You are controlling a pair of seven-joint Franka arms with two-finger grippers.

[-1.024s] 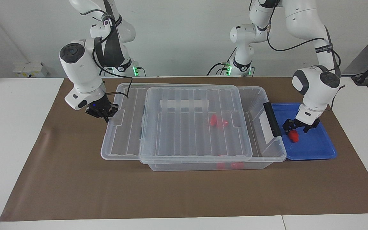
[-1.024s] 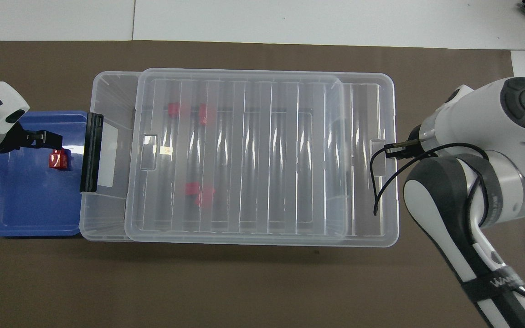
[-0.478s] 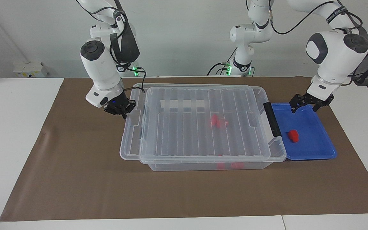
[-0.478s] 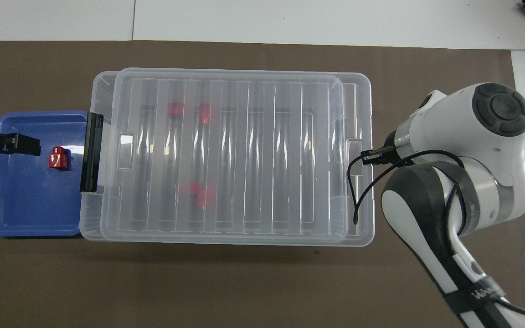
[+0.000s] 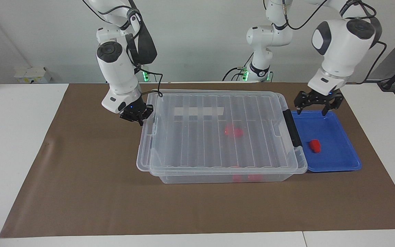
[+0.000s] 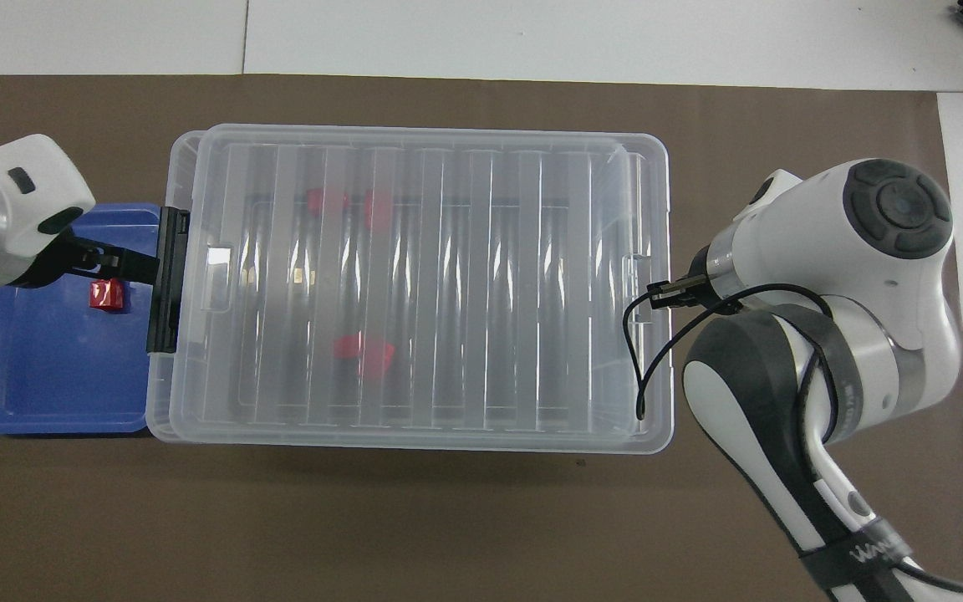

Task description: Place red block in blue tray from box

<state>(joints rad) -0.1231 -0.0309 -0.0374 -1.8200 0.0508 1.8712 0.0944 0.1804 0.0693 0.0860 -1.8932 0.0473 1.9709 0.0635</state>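
A red block [image 5: 315, 145] lies alone in the blue tray [image 5: 341, 163], and shows in the overhead view [image 6: 106, 294] in the tray [image 6: 38, 385] too. My left gripper [image 5: 314, 104] is open and empty, raised over the tray's rim nearest the robots; from overhead it [image 6: 114, 263] is over the tray beside the box's black clip. The clear box [image 5: 218, 179] holds several more red blocks [image 5: 233, 131] under its ribbed lid [image 5: 214, 144]. My right gripper [image 5: 136, 116] is shut on the lid's end edge, also seen from overhead [image 6: 667, 293].
The black clip handle [image 5: 292, 128] stands between the box and the tray. The tray touches the box at the left arm's end. Everything sits on a brown mat [image 5: 81, 192]. A small black device [image 5: 29, 73] rests on the table past the right arm's end.
My left gripper rose and moved toward the box's clip. My right gripper slid the lid toward the left arm's end, so it covers nearly the whole box.
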